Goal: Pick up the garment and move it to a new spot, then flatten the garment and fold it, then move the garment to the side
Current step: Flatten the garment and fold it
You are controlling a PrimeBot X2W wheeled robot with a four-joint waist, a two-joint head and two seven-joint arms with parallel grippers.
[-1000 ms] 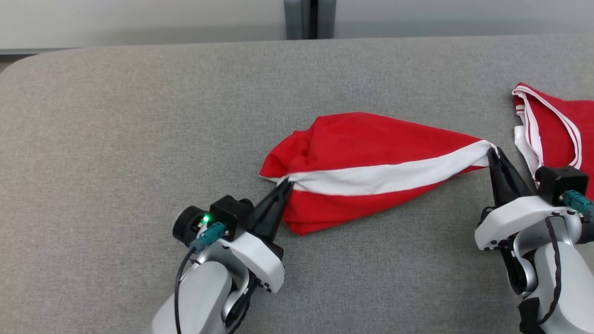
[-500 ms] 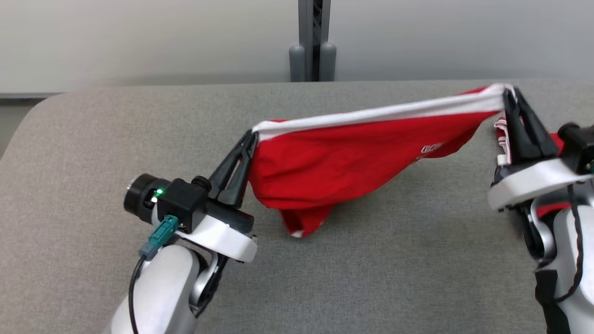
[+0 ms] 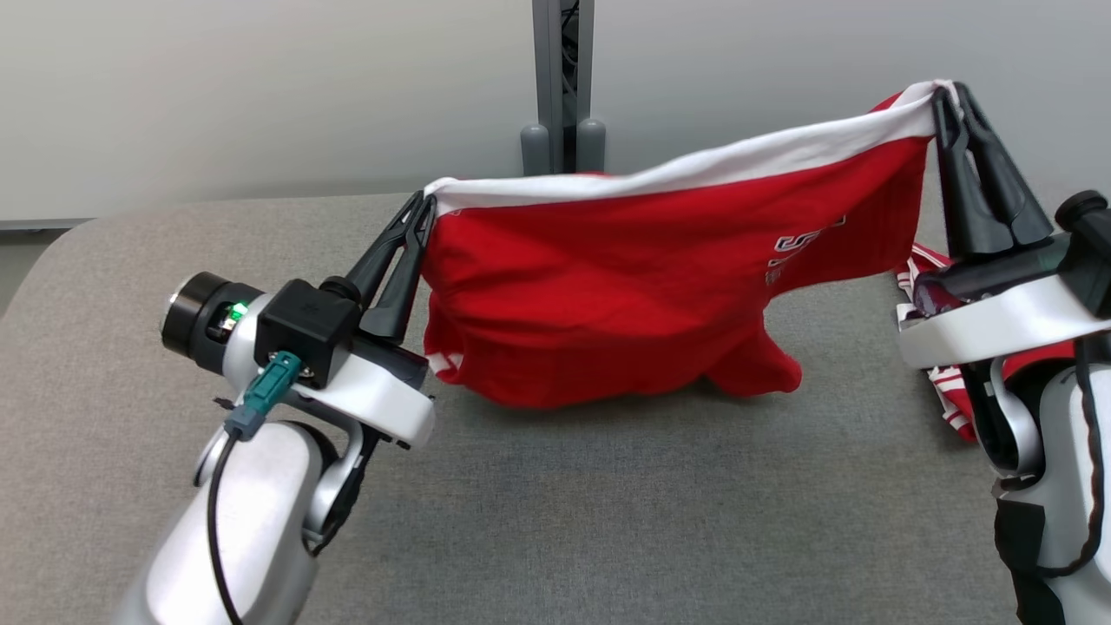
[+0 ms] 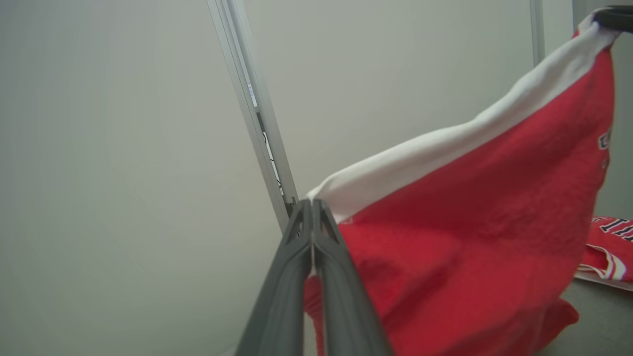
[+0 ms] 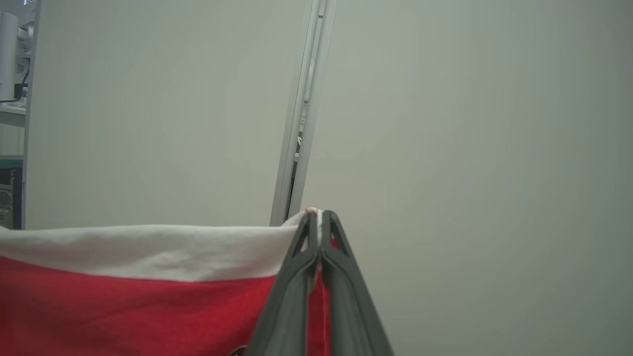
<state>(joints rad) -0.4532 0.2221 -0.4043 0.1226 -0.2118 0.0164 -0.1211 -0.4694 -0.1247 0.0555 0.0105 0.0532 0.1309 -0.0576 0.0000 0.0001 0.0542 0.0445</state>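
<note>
Over the grey worktop [image 3: 608,503] the red garment [image 3: 625,295] hangs stretched between both arms, and this looks like the first step: the pick-up and carry to a new spot. The left tool [image 3: 423,207] is clamped on one end of the white band [image 3: 694,169], its two fingers pressed together with cloth between them. The right tool [image 3: 948,94] is clamped on the other end, and it sits higher, so the band slopes up toward that side. Most of the cloth is in the air, while the lower edge sags and bunches onto the worktop.

Next move, by my reading: carry it to open worktop with both grips kept tight and the band taut, then lower it so the body spreads out rather than piling up.

Now the unclear parts. The bunched bottom hides the garment's lower shape, so I cannot tell what kind of garment it is. White lettering [image 3: 803,247] near the right end is creased and unreadable. A second red garment [image 3: 950,408] with white stripes lies behind the right arm, mostly covered.
</note>
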